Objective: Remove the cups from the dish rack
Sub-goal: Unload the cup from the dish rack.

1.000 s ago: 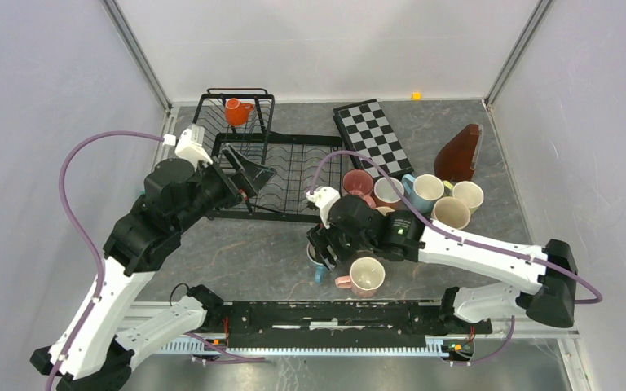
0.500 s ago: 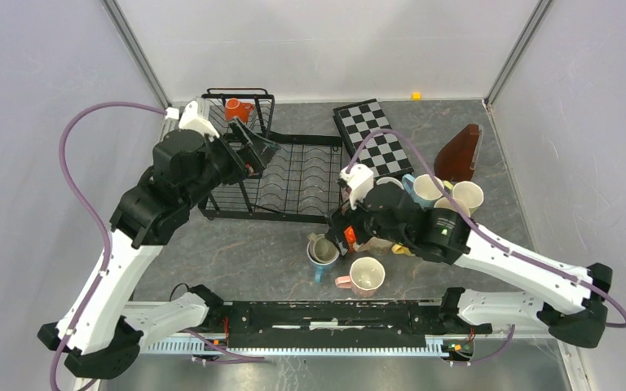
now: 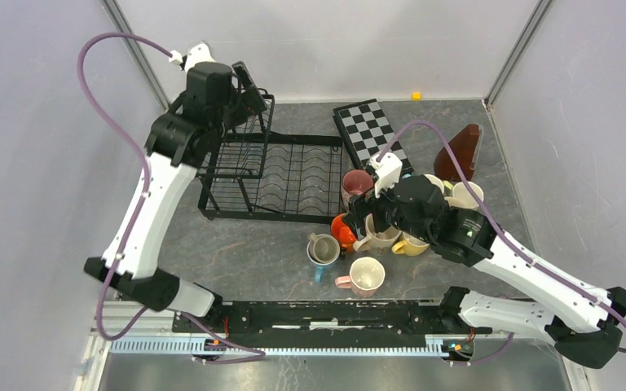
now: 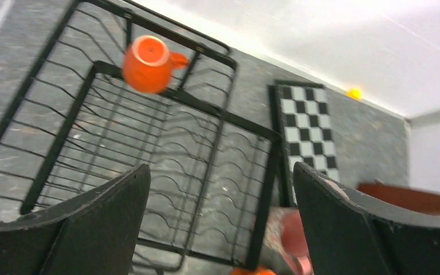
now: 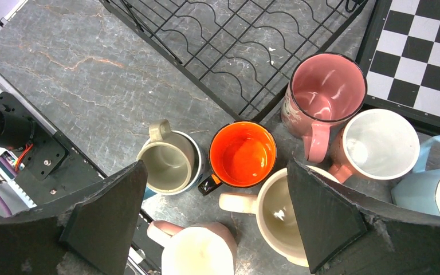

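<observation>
Overhead and wrist views share the dish rack (image 3: 285, 175)

Black wire dish rack (image 3: 285, 175), and up in it a bright orange cup (image 4: 146, 63)! Down on the grey marbled desk (image 5: 80, 74) there's colour everywhere: a glossy orange cup with a dark rim (image 5: 242, 153), a pink cup (image 5: 323, 91), a cream cup (image 5: 283, 215), a beige cup (image 5: 166, 163), a light blue cup (image 5: 435, 192). The checkerboard (image 3: 371, 134) is in black and white squares
</observation>
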